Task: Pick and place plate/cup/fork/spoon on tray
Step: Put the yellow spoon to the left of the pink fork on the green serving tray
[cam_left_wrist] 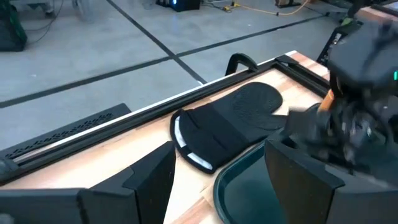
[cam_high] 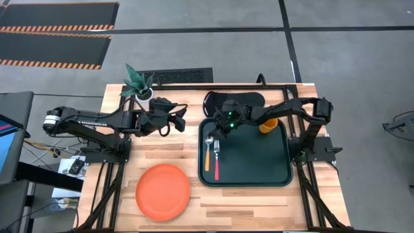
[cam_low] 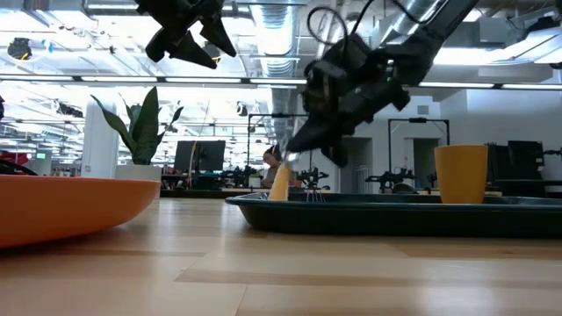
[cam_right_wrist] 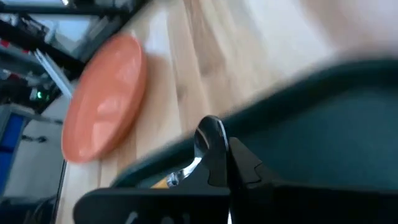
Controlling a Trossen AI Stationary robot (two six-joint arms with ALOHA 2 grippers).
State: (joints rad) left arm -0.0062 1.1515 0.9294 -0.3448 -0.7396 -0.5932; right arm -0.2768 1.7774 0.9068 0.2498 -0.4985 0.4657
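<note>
The dark tray [cam_high: 259, 162] lies right of the table's centre. The orange cup [cam_high: 268, 125] stands upright at its far right and also shows in the low view [cam_low: 461, 173]. The red-handled fork [cam_high: 216, 163] lies on the tray's left part. Beside it is the orange-handled spoon [cam_high: 207, 155], under my right gripper [cam_high: 217, 131], which is shut on it. The orange-red plate [cam_high: 163, 191] rests on the table near the tray's near-left corner. My left gripper [cam_high: 178, 121] is open and empty, raised over the table left of the tray. My right gripper has the spoon at its bowl end [cam_right_wrist: 208, 132], between its shut fingers [cam_right_wrist: 217, 163], which slant down from the far right. The finger hides the exact place of contact. The orange handle [cam_low: 279, 186] slants down to the tray from the raised bowl end.
A dark oven mitt [cam_high: 236, 100] lies just beyond the tray's far edge and shows in the left wrist view [cam_left_wrist: 230, 121]. A white pot with a green plant [cam_high: 143, 90] stands at the far left. Bare wood lies left of the plate and near the front edge.
</note>
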